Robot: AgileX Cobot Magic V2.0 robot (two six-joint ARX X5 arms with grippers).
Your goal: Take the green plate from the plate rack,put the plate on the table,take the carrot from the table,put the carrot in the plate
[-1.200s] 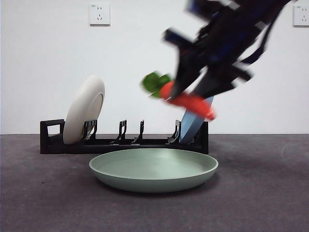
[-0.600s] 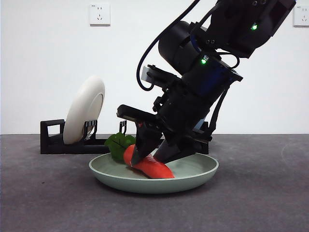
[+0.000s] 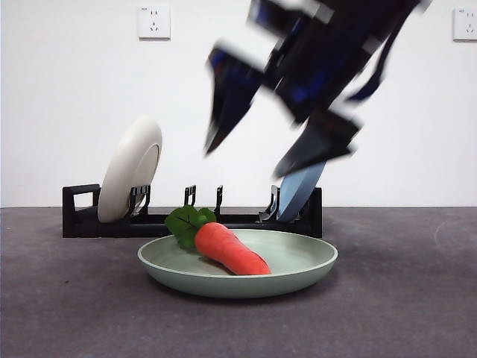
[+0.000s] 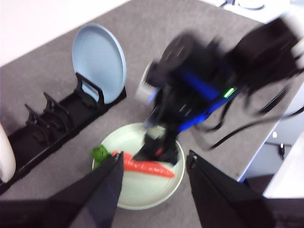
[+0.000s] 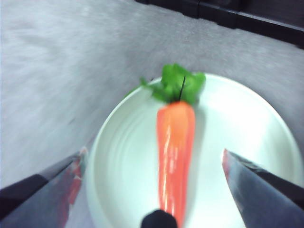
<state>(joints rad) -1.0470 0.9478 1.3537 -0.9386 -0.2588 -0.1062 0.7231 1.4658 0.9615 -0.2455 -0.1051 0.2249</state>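
Cream-white and upright, a spare plate point(image 3: 130, 168) stands in the slots nearest the loop-handle end of the plate rack point(image 3: 192, 218), which serves as the landmark for what follows. Just in front of the rack, on the dark grey table point(image 3: 67, 298), sits the green plate point(image 3: 237, 262), flat and steady. The carrot point(image 3: 222, 245) lies inside it, leaves toward the rack's handle end and tip toward the blue plate point(image 3: 299, 190) at the rack's other end.

Above the green plate and in front of the rack hangs the right gripper point(image 3: 272, 145), jaws spread wide and holding nothing; it is smeared by motion blur, so its exact height over the carrot is hard to judge. The left gripper point(image 4: 154, 183) waits high above the rack and the plate with its jaws parted and empty.

The task looks essentially complete, so the remaining risks are small. The carrot is round and rests on a shallow dish; it could roll toward the rim if nudged. A jaw passing close to the rack could clip the blue plate, which leans in its slot right behind the gripper, and tip it forward onto the green plate.
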